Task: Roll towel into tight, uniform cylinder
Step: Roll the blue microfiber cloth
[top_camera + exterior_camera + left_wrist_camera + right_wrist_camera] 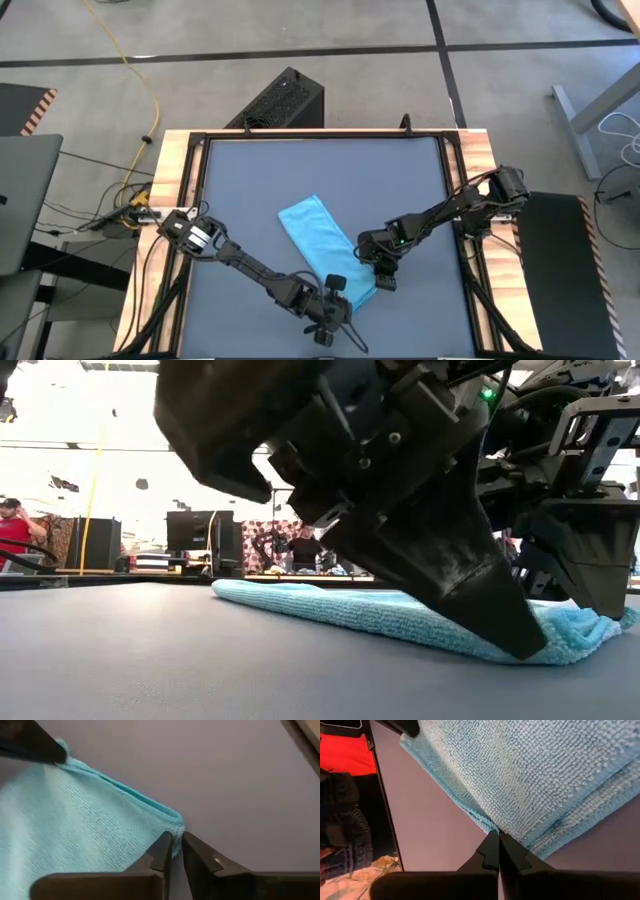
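Lying flat on the dark grey tabletop, near-centre toward the front edge: the towel, light sky-blue, plain, folded into a long narrow strip running diagonally, not rolled yet. Looped terry texture w/ stitched hems visible close up (at least two layers stacked at the edges).

Pinching the towel's front end at two corners: left gripper w/ fingers drawn narrow on a hemmed corner, cloth seen between the tips in the left wrist view; right gripper w/ tips pressed together on the edge of the other corner.

Blocking most of the low view: both gripper bodies, dark, crowding over the towel's near end.

Beyond the table: wooden frame border, black box, yellow cable on the floor, laptop to the side, ppl in the background room.
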Tool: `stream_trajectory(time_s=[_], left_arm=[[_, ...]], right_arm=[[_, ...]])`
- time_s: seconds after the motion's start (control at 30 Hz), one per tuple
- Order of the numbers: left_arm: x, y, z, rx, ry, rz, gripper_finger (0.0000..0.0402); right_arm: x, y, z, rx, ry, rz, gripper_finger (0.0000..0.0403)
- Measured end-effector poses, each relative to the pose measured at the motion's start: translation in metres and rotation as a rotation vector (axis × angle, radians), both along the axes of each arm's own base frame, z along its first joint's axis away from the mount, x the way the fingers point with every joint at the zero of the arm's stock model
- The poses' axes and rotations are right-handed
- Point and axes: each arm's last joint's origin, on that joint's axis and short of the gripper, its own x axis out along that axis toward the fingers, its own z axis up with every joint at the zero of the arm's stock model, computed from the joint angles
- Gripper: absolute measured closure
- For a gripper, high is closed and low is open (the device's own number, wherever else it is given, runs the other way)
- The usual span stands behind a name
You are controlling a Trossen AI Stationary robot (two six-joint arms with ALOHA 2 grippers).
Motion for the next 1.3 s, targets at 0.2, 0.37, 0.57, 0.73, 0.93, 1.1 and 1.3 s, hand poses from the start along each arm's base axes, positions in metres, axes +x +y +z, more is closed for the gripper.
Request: stream_trajectory(time_s=[0.2,0.37,0.57,0.73,0.93,1.1,1.3], left_arm=[[-0.004,-0.001,-0.007,-0.188,0.022,0.093,0.0401],[-0.018,-0.015,-0.021,-0.350,-0.005,0.169,0.0401],[-0.046,-0.032,-0.038,-0.567,-0.139,0.313,0.0402],[-0.058,-0.040,-0.040,-0.646,-0.210,0.418,0.0401],[-0.059,-0.051,-0.022,-0.504,-0.281,0.341,0.0401],[-0.052,-0.044,-0.001,-0.365,-0.300,0.287,0.0401],[-0.022,-0.024,0.021,-0.170,-0.306,0.108,0.0394]], right_arm=[[-0.002,0.001,-0.001,0.019,0.071,-0.043,0.0385],[-0.003,0.007,0.000,0.065,0.136,-0.097,0.0385],[-0.003,0.012,0.001,0.087,0.165,-0.154,0.0385],[-0.002,0.014,-0.003,0.050,0.180,-0.202,0.0385],[0.000,0.016,-0.008,0.057,0.192,-0.209,0.0385],[0.001,0.013,-0.008,0.061,0.188,-0.220,0.0385],[0.002,0.012,-0.008,0.057,0.187,-0.231,0.0385]])
